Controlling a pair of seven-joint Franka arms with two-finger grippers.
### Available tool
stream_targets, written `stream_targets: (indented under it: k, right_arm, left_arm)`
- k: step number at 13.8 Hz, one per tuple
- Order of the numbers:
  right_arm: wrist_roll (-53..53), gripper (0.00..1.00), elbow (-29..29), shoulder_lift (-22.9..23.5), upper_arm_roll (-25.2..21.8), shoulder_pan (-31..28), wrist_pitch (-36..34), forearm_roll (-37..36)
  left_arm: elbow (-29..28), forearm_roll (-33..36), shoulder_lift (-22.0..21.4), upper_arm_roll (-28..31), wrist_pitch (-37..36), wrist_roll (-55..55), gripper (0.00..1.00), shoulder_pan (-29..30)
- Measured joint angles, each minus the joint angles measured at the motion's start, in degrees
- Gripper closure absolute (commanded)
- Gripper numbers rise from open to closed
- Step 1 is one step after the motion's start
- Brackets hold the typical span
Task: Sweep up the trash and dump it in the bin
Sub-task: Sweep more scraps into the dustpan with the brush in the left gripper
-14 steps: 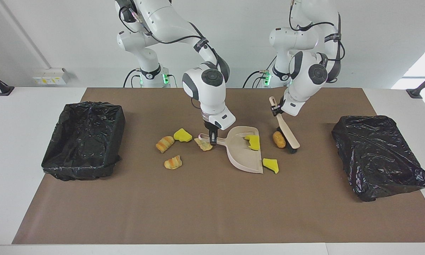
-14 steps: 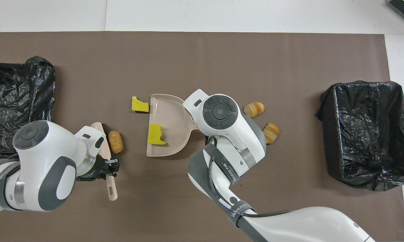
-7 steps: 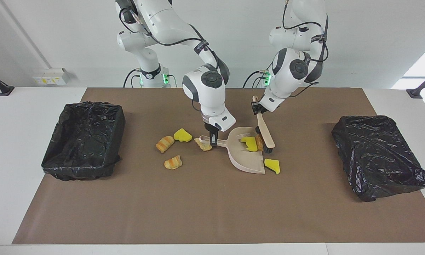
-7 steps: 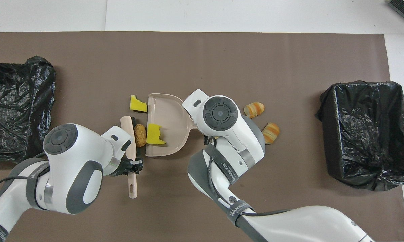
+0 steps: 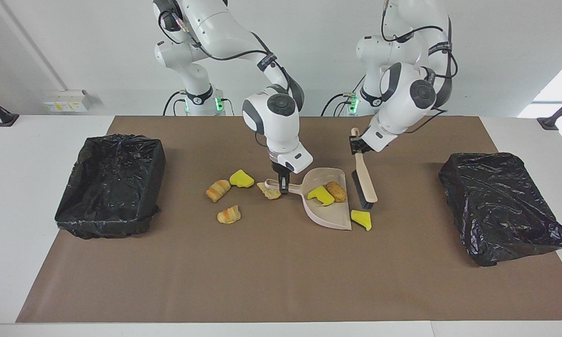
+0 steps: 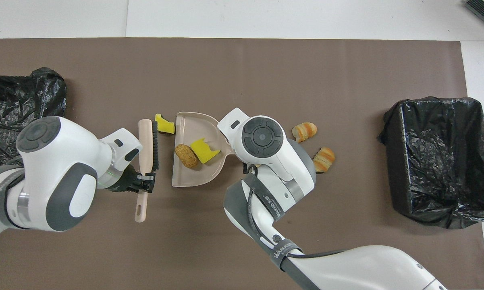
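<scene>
left end effector (image 5: 355, 145) tilted, gripping brush (image 5: 365, 180)

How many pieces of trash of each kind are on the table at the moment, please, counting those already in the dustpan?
Yellow sponge chunks: 3
Croissants: 2
Fried nugget: 1
Pale bread-like scrap: 1
Total: 7

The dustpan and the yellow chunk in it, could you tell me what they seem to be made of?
The dustpan looks like moulded beige plastic, matte: smooth, thin-walled, one even colour. The yellow chunk looks like sponge foam: dull surface, ragged torn edges. Neither can be confirmed by look alone.
</scene>
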Motion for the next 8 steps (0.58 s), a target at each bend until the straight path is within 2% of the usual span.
stream_targets:
  k: [2,5,8]
  right_arm:
    - [0.0,1.00,0.0,0.0,0.0,0.0,0.0,0.0]
    - [0.2,1.00,0.0,0.0,0.0,0.0,0.0,0.0]
    - [0.4,1.00,0.0,0.0,0.0,0.0,0.0,0.0]
  left_arm:
    - [2.4,3.6,2.7,0.2,0.1,2.2,1.00,1.8]
    - [9.4,5.6,10.1,-0.1,0.1,2.3,1.00,1.8]
    - [11.3,6.8,13.8,-0.6,-0.3,2.3,1.00,1.5]
